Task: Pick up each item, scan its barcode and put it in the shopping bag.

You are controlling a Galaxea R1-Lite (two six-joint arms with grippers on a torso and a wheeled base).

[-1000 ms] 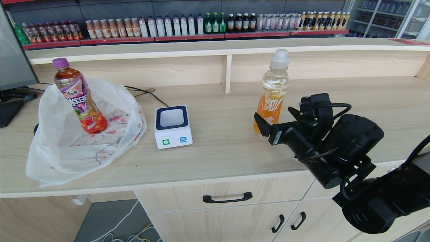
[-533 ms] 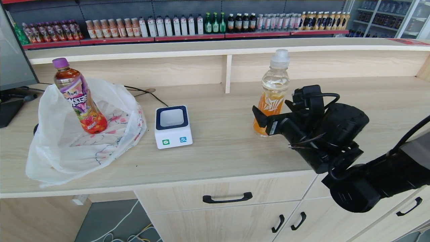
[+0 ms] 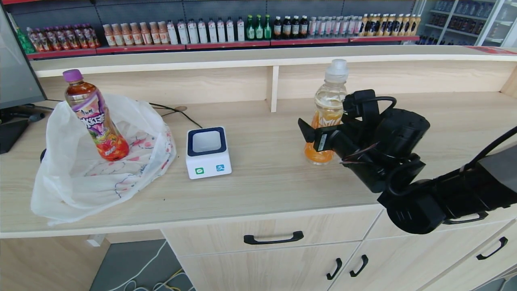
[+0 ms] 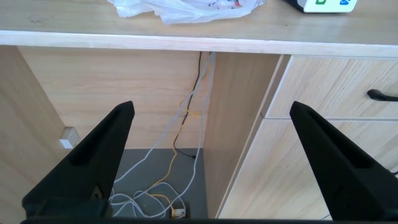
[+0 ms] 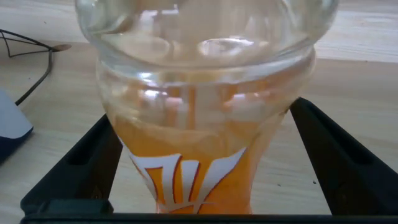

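Note:
An orange drink bottle (image 3: 329, 109) with a clear cap stands upright on the wooden counter, right of centre. My right gripper (image 3: 323, 130) is open at its lower half, one finger on each side of the bottle (image 5: 199, 124), and the right wrist view shows the gripper (image 5: 205, 118) straddling it with small gaps. A white scanner (image 3: 208, 152) sits mid-counter. The white shopping bag (image 3: 80, 178) lies at the left with a purple-capped bottle (image 3: 95, 117) standing in it. My left gripper (image 4: 211, 109) hangs open below the counter's front edge, holding nothing.
A monitor (image 3: 16, 72) and cables (image 3: 177, 111) occupy the counter's back left. A wooden divider (image 3: 274, 89) rises behind the scanner. Drawers with black handles (image 3: 273, 238) lie under the counter. Shelves of bottles (image 3: 226, 30) line the back wall.
My right gripper has moved up and forward to the orange bottle, and its fingers now straddle it. The bottle, bag and scanner have stayed put.

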